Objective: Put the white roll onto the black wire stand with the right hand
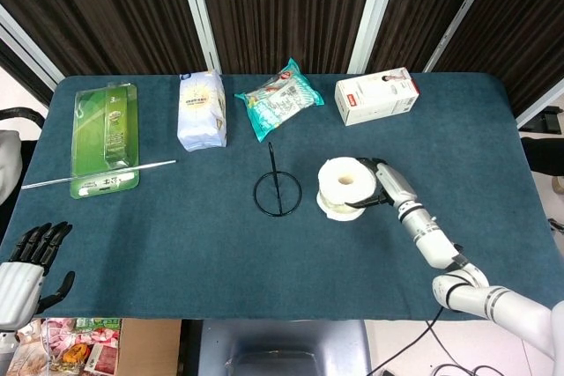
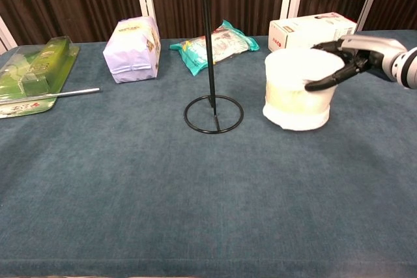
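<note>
Blue felt covers the table; at centre frame we see the white roll (image 1: 346,186) standing on end, hollow core upward, just right of the black wire stand (image 1: 277,188). Our right hand (image 1: 386,186) cups its right side, fingers apart, grip closed on it. Left hand (image 1: 26,266) idles open, lower left.

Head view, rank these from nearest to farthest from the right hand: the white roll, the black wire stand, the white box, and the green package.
1. White roll: right against the right hand, on its left.
2. Black wire stand: just past the roll, mid-table.
3. White box: at the table's back edge, beyond the hand.
4. Green package: far left side.
</note>
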Robot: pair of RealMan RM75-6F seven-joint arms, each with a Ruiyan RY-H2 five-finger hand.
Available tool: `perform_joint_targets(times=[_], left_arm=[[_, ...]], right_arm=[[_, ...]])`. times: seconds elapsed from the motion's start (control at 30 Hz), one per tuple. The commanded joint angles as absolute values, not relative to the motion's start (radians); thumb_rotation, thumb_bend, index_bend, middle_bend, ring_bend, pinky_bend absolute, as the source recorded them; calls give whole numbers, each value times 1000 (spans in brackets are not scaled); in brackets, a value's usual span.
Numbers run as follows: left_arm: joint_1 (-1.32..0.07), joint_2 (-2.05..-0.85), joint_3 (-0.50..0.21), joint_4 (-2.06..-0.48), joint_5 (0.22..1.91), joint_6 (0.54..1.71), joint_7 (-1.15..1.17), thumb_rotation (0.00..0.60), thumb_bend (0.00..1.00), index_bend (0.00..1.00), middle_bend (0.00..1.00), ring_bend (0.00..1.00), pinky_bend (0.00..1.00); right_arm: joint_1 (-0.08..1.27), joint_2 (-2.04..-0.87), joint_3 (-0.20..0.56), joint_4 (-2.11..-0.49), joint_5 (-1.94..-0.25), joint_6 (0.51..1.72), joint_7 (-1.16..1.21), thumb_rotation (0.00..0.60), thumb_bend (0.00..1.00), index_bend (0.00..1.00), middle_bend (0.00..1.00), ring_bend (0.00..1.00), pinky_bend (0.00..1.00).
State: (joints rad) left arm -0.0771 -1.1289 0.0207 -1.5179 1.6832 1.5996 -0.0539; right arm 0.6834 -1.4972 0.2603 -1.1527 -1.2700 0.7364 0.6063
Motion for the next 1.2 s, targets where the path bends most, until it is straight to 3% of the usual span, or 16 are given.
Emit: perform_joint_targets(times=[0.03, 0.1, 0.43, 0.7, 0.97, 1.2], left_arm=[[-76, -1130, 22, -1512, 1685, 1602, -60, 600, 446, 0, 70, 63, 117], [-79, -1132, 21, -1513, 1685, 1599, -58, 600, 446, 0, 70, 63, 117], [-80, -1134, 28, -1527, 1702, 1599, -38, 600, 445, 0, 70, 63, 117], [-79, -1130, 29, -1515, 1701, 1601, -57, 600, 445, 0, 70, 63, 117], [-78, -1129, 21, -1517, 1686, 1602, -56, 600, 445, 0, 70, 63, 117], [-78, -1128, 24, -1513, 1695, 1607, -62, 600, 445, 0, 76, 64, 117]], right_arm=[[650, -1489, 301, -1217, -1253, 844, 598, 600, 212, 813, 637, 574, 234], [626, -1458, 321, -1277, -1270, 911, 621, 600, 213, 823, 645, 585, 323], [580, -1228, 465, -1663, -1259, 1065, 632, 600, 212, 803, 646, 587, 333], [672, -1164, 579, -1867, -1084, 1028, 483, 600, 213, 795, 646, 587, 355], [825, -1233, 560, -1895, -908, 1071, 133, 600, 213, 792, 646, 589, 374], [898, -1262, 546, -1895, -741, 1075, -19, 600, 213, 792, 646, 589, 374]])
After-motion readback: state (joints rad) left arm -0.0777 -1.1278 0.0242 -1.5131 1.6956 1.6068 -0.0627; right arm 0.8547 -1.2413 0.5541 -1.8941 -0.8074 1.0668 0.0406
